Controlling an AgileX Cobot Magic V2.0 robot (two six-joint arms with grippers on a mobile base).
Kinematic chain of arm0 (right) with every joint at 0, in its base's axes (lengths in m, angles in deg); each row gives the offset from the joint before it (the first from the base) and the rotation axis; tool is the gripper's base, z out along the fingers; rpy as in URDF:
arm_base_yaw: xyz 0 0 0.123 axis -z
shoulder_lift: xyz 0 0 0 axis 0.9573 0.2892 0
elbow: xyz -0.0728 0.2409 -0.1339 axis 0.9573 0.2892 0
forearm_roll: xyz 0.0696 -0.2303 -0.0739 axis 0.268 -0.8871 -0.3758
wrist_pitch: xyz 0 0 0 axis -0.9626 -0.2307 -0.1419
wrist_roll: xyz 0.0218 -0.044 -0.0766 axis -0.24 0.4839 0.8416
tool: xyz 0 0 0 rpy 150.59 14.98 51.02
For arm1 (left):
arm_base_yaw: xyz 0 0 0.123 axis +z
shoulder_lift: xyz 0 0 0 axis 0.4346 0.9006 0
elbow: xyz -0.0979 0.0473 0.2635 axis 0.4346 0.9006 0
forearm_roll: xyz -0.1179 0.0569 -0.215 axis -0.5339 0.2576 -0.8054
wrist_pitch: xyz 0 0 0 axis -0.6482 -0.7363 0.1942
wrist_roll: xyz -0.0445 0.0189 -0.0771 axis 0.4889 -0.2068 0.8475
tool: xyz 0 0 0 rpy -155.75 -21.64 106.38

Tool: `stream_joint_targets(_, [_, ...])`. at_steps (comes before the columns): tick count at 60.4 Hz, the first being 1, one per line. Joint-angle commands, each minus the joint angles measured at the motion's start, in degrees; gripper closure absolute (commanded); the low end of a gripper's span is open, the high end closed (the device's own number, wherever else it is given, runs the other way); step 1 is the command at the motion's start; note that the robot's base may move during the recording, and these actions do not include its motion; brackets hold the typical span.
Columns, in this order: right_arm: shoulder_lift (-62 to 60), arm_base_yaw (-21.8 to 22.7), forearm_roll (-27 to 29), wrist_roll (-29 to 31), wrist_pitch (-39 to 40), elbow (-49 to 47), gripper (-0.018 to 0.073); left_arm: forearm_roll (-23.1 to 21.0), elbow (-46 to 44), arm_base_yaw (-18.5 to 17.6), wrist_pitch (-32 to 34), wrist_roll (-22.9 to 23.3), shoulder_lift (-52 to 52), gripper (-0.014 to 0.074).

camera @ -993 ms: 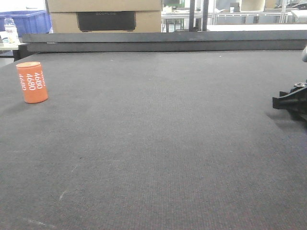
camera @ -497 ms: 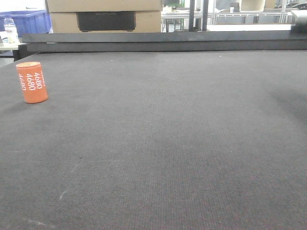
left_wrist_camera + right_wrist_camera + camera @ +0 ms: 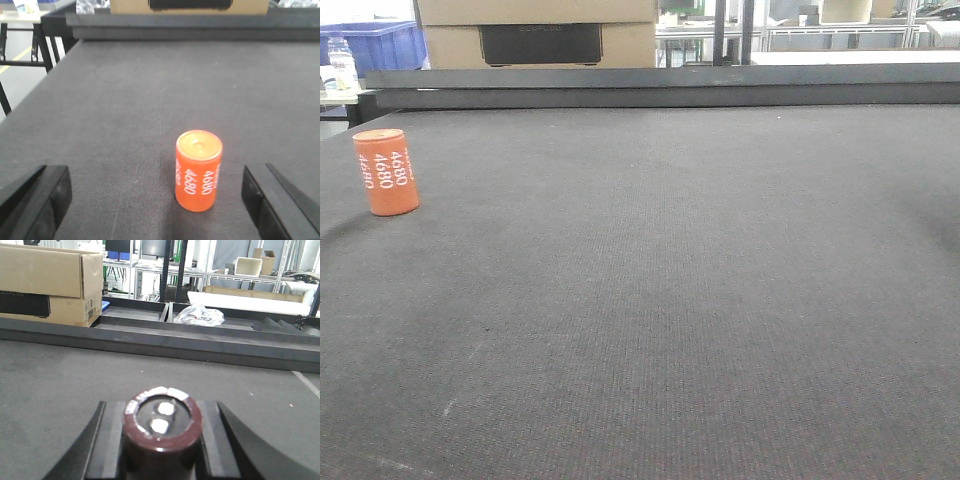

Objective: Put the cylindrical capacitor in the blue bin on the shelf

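the right jaws grip the capacitor [image 3: 162, 422], a dark maroon cylinder held upright with its two terminals on top, with the grey tabletop [image 3: 60, 385] behind it. the left jaws stand wide, and an orange can [image 3: 198, 177] marked 4680 stands upright on the tabletop between them.

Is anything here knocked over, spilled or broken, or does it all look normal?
Nothing stands out. The orange 4680 cylinder stands upright on the dark mat, untouched, ahead of the open left gripper. The right gripper holds the dark capacitor upright. The only untidy thing is a crumpled plastic bag beyond the mat's far edge.
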Motion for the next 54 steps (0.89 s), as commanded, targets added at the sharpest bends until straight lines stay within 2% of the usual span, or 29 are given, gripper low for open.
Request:
stream_joint_targets(1, [-1.5,0.3,-0.1,0.1,-1.0,-0.2,0.0524,-0.2,0.1,-0.5,7.8,0.1,5.0,-0.0003])
stream_joint_targets(7, [-1.6,0.3,-0.1,0.1,-1.4,-0.2,0.0524,0.0,-1.0,-2.1,12.2,0.1,10.8,-0.0003])
stream_joint_targets(16, [-1.6,0.3,-0.1,0.1,-1.6,-0.2,0.0524,-0.1,-4.8,-5.7,13.7,0.1,16.6,-0.0003])
stream_joint_targets(21, [-1.6,0.3,-0.1,0.1,-1.6,-0.2,0.0524,-2.7,-7.4,-6.3,13.7,0.1,19.1,-0.0003])
stream_joint_targets(29, [-1.6,0.3,-0.1,0.1,-1.6,-0.2,0.0524,-9.8,-11.2,-6.3,13.7,0.1,23.1,-0.0003])
stream_joint_targets(54, [-1.6,0.3,-0.1,0.1,-1.6,-0.2,0.0524,-9.1,-20.0,-6.3,11.4,0.1,32.0,-0.0003])
